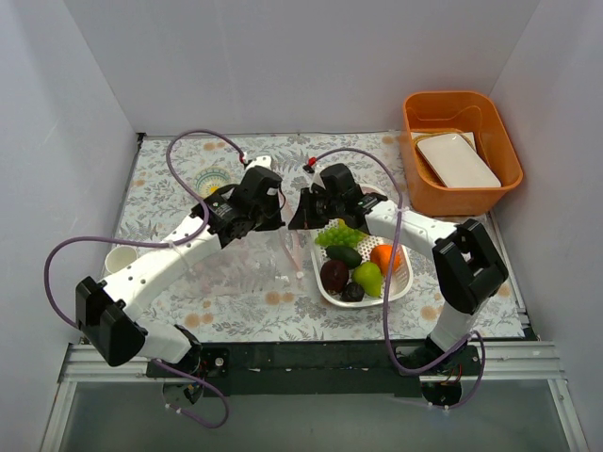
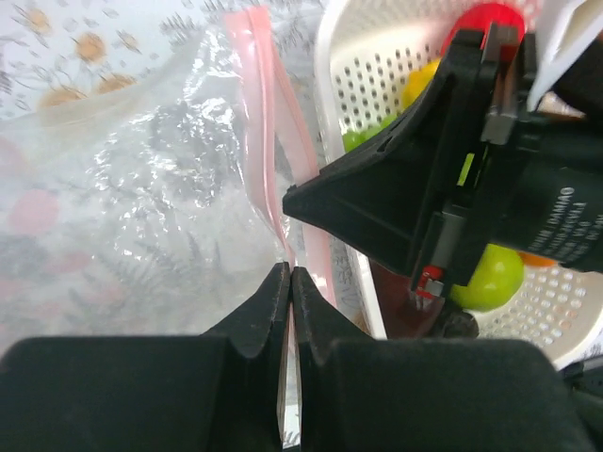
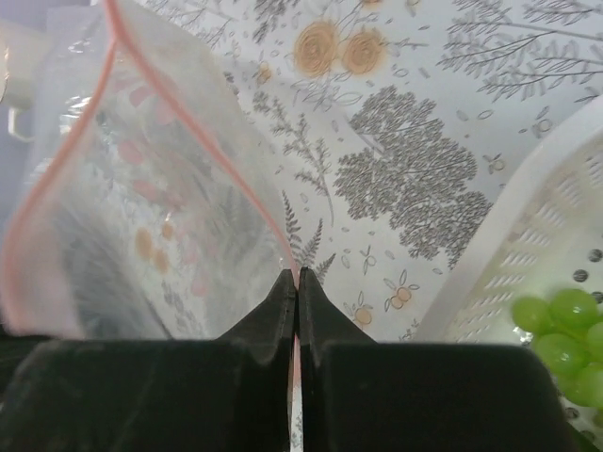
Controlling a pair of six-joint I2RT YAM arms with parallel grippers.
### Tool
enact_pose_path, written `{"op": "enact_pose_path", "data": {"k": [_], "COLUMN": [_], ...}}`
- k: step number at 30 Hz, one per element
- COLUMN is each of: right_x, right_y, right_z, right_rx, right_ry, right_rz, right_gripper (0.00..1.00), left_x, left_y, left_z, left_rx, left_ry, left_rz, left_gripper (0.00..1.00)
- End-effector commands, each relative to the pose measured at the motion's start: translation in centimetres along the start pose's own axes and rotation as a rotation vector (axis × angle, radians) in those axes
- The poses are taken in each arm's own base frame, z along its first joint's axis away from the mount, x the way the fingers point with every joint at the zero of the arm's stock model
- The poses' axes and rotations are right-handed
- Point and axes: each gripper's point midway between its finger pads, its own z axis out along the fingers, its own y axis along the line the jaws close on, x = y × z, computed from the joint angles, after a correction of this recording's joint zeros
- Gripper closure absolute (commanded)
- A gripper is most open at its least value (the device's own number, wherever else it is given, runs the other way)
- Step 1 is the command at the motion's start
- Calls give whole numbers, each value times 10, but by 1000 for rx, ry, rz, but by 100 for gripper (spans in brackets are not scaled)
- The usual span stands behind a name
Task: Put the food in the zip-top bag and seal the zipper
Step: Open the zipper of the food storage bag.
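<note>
The zip-top bag (image 1: 283, 256) is a clear crinkly pouch between my two grippers, left of the white basket (image 1: 403, 281). My left gripper (image 2: 290, 273) is shut on the zipper (image 2: 259, 113), a pink strip along one side of the mouth. Across from it, my right gripper (image 3: 298, 275) is shut on the zipper (image 3: 188, 122) at the other side, and the mouth of the bag (image 3: 141, 217) bulges open with nothing inside. The food lies in the basket: green grapes (image 1: 339, 235), avocado (image 1: 345, 255), orange (image 1: 383, 256), pear (image 1: 368, 279), plum (image 1: 334, 275). Both grippers (image 1: 281, 224) (image 1: 295, 224) nearly touch.
An orange bin (image 1: 412, 141) holding a white tray (image 1: 459, 160) stands at the back right. A white cup (image 1: 119, 261) sits at the left beside my left arm. A small patterned plate (image 1: 213, 179) lies behind the left gripper. The basket rim (image 2: 330, 141) is close beside the bag.
</note>
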Motion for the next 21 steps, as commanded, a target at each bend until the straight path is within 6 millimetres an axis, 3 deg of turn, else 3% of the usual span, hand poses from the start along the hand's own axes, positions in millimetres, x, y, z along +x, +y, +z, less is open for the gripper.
{"op": "enact_pose_path", "data": {"k": [1,4,9,13,16,18,21], "right_x": [-30,-30,-26,-27,-33,-41,-51], "right_y": [-10,-22,-37,-41,-33,-28,-26], "right_z": [7,12,17,18,16,12,-3], "right_rx": [115,174,243,256,221,217,252], "right_ry": [-78,-75,-57,-53,-51,-61,-96], "right_rz": [50,73,82,44,-11,-42,-83], "right_gripper": [99,99,99,99,98,93,75], "left_x": [-45,-62,-58,-46,-43,-42,-41], "left_y": [30,46,68,66,57,52,48], "left_z": [-28,-37,-32,-24,-19,-16,-12], "left_rx": [-105,-128,-186,-165,-111,-88,-71], "left_ry": [-106,-131,-93,-56,-44,-38,-29], "left_rz": [-55,-87,-94,-97,-106,-109,-109], "left_gripper": [100,100,100,100,100,100,100]}}
